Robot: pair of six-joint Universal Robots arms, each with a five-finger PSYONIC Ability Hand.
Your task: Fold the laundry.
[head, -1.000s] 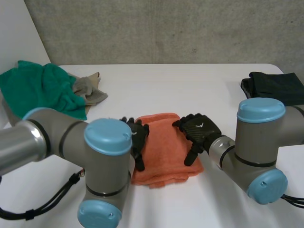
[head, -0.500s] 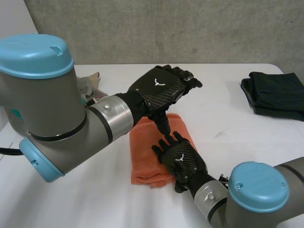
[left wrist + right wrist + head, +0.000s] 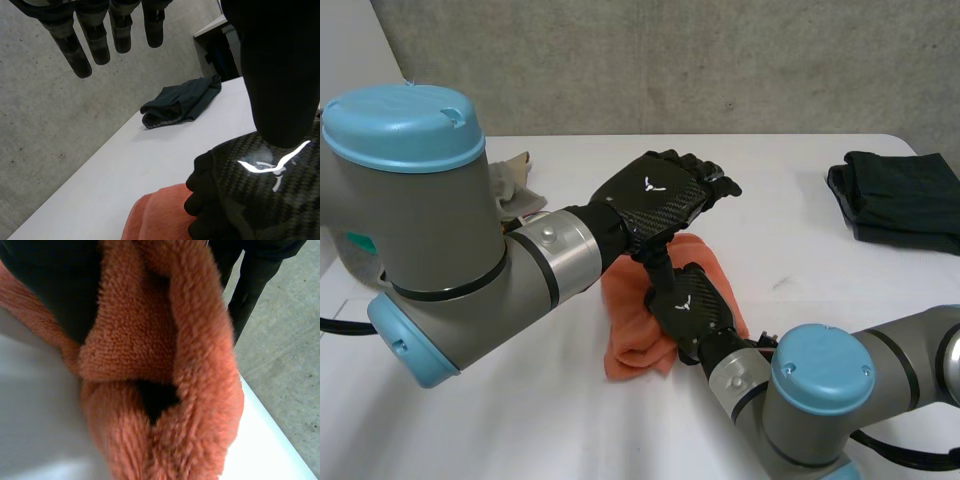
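An orange towel (image 3: 635, 335) lies bunched on the white table (image 3: 790, 190) just in front of me. My right hand (image 3: 692, 305) sits on its right half with fingers curled into the pile. In the right wrist view the towel (image 3: 150, 340) is gathered in thick folds against my right hand (image 3: 55, 285). My left hand (image 3: 660, 195) hovers above the towel's far edge with straight fingers (image 3: 80, 50) and holds nothing. Below it in the left wrist view are the back of my right hand (image 3: 260, 195) and the towel (image 3: 160, 215).
A folded dark cloth (image 3: 900, 195) lies at the table's far right edge, also in the left wrist view (image 3: 182, 102). A beige cloth (image 3: 505, 185) peeks out behind my left arm (image 3: 440, 260), which rises high over the table's left side.
Earlier both hands lay at the edges of the folded towel. The left hand has risen above it. The right hand moved nearer and curled into the towel, which is now crumpled.
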